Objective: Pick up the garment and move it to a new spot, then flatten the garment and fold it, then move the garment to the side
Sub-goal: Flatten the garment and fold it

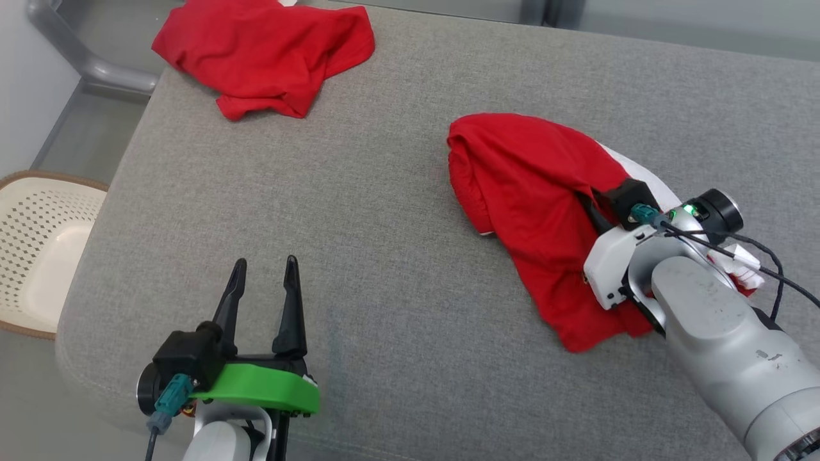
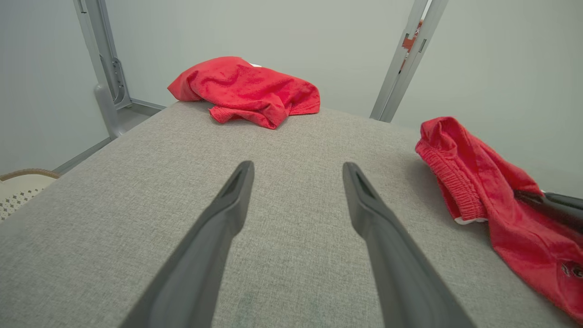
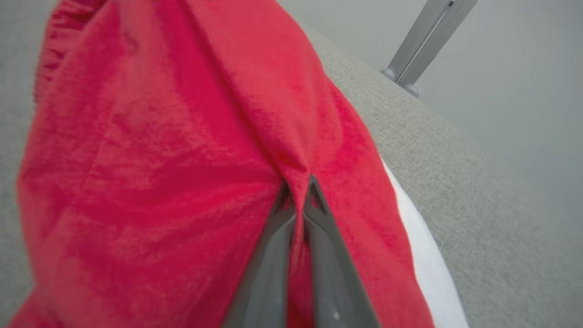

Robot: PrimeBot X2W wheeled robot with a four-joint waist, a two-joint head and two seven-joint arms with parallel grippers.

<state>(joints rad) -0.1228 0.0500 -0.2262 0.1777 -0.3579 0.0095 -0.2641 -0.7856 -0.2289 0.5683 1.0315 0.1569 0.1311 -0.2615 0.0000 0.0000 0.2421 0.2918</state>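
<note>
Your right gripper [image 3: 299, 182] pinched a ridge of the red garment [image 1: 525, 192], seemingly to lift it off the table [image 1: 384, 224] (your left gripper [image 1: 266, 262] hovered spread and empty).

We see a red crumpled cloth garment [image 1: 525, 192]: soft, a bit fuzzy, not shiny. The wide grey table top [image 1: 384, 192] is rough woven cloth. The left gripper [image 1: 266, 264] has long dark fingers [image 2: 218, 228] that look like smooth, dull plastic, and a shiny bright green plastic plate [image 1: 262, 390]. The cream plastic basket [image 1: 38, 218] with little holes looks hard. The grey frame post [image 2: 401, 59] is smooth metal.
</note>
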